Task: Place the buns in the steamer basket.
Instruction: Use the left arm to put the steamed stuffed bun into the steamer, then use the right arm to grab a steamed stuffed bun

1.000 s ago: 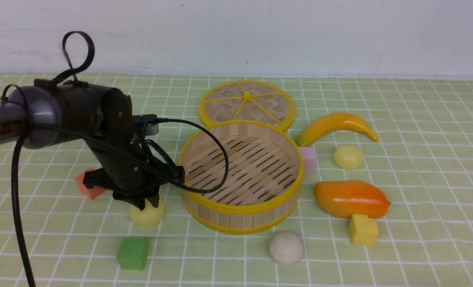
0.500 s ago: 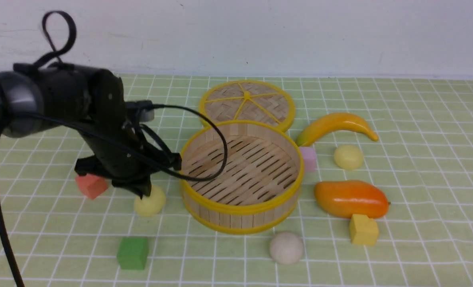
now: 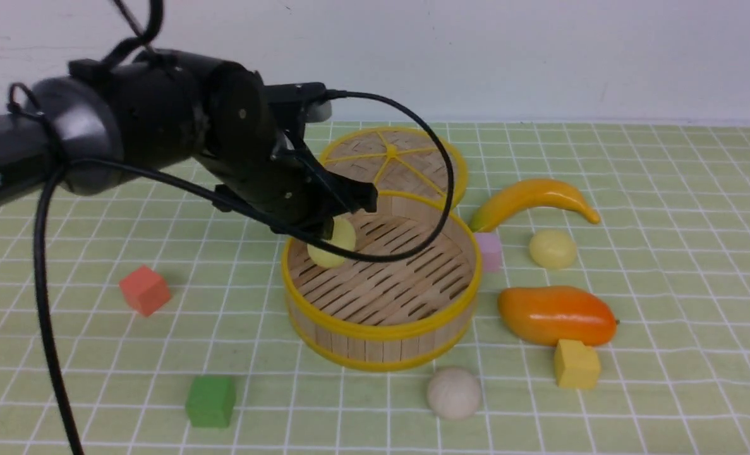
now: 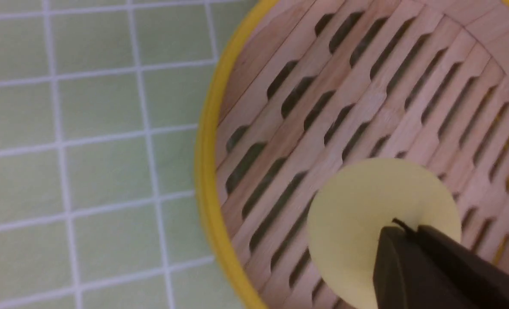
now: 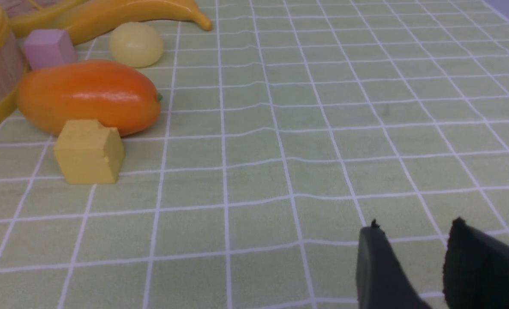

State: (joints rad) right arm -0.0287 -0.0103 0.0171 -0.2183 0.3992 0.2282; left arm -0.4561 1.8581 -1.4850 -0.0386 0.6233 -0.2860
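My left gripper (image 3: 332, 235) is shut on a pale yellow bun (image 3: 333, 246) and holds it above the rim, over the left part of the steamer basket (image 3: 381, 332). In the left wrist view the bun (image 4: 365, 201) hangs over the slats beside the yellow rim (image 4: 206, 171), with my gripper (image 4: 404, 229) on it. A second pale yellow bun (image 3: 552, 248) lies right of the basket, and an off-white bun (image 3: 454, 392) lies in front of it. My right gripper (image 5: 415, 225) is open and empty over bare cloth; it does not show in the front view.
The woven lid (image 3: 392, 165) lies behind the basket. A banana (image 3: 532, 199), pink cube (image 3: 489, 251), mango (image 3: 556, 315) and yellow cube (image 3: 576, 363) crowd the basket's right. A red cube (image 3: 145, 289) and green cube (image 3: 210, 400) sit at the left.
My left gripper has lifted the pale yellow bun off the cloth left of the basket and carried it up and right, to above the basket.
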